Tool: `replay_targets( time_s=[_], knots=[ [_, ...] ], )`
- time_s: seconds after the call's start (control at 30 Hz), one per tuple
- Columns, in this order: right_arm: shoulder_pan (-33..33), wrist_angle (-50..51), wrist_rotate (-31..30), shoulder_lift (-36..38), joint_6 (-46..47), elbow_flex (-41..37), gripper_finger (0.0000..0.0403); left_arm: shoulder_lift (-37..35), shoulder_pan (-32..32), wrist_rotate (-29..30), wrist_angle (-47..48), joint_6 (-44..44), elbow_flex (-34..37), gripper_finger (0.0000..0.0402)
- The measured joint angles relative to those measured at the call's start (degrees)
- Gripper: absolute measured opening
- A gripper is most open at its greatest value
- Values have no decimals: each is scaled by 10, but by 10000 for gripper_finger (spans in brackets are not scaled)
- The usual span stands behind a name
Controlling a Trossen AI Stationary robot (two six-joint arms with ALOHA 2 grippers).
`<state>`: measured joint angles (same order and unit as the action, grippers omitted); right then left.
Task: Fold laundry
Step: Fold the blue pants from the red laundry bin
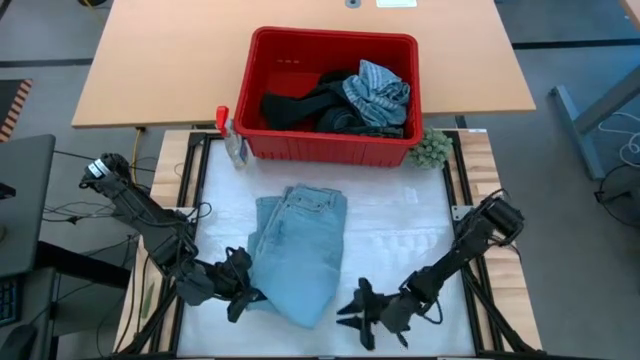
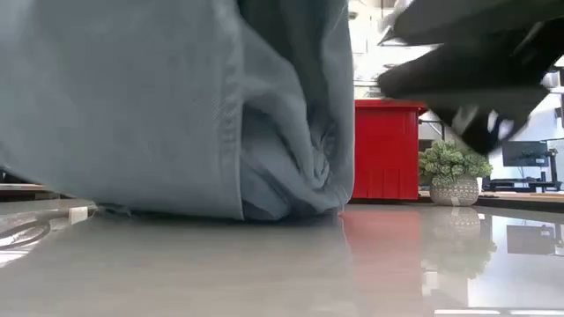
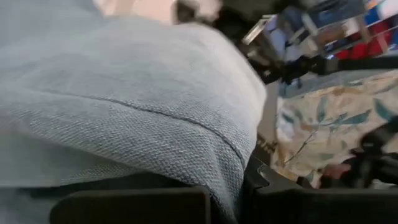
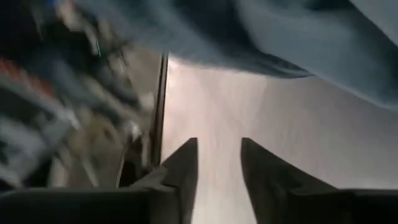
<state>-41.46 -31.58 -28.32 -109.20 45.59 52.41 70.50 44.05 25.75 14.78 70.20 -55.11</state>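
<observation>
A pair of light blue jeans (image 1: 300,250) lies folded on the white mat in the middle of the table, and it fills the left of the low view (image 2: 176,106). My left gripper (image 1: 245,295) is at the jeans' near left edge, shut on the cloth, which fills its wrist view (image 3: 124,93). My right gripper (image 1: 358,310) stands open just right of the jeans' near end with nothing between its fingers (image 4: 219,162). More laundry, dark and grey-blue striped (image 1: 375,95), lies in the red basket. My left gripper holds the jeans at their near left edge, where a stitched seam (image 3: 233,155) runs down between its fingers. It comes from the table's left, slanting down. The cloth hides the fingertips, so layers cannot be told. The rest of the jeans lies on the mat.
A red plastic basket (image 1: 330,95) stands at the mat's far edge, also in the low view (image 2: 388,150). A green potted plant (image 1: 430,150) sits by its right corner, a red-capped bottle (image 1: 230,135) by its left. Bare mat lies right of the jeans.
</observation>
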Motion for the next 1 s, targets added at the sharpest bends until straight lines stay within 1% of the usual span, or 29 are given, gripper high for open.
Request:
replay_targets(
  time_s=[0.07, 0.17, 0.27, 0.33, 0.4, 0.57, 0.63, 0.9, 1.0],
  knots=[
    [3, -109, -19, -27, 37, -31, 171, 0, 1, 3, -14, -12, 0, 0],
    [16, -249, -20, -76, 57, -52, 203, 0, 6, 4, -16, -21, 0, 0],
    [25, -346, -21, -126, 24, -46, 224, 0, 6, 4, -16, -22, 0, 0],
    [29, -392, -35, -150, 9, -39, 229, 0, 6, 4, -17, -22, 0, 0],
    [33, -418, -47, -168, 16, -31, 230, 0, 8, 4, -18, -22, 0, 0],
    [51, -466, -55, -196, 9, -10, 227, 0, 10, 4, -18, -22, 0, 0],
    [57, -469, -55, -196, -3, -5, 227, 0, 10, 4, -18, -22, 0, 0],
    [81, -481, -52, -195, -2, 3, 226, 0, 10, 4, -18, -30, 0, 0],
    [86, -489, -50, -195, 0, 5, 215, 0, 10, 4, -18, -30, 0, 0]
  ],
)
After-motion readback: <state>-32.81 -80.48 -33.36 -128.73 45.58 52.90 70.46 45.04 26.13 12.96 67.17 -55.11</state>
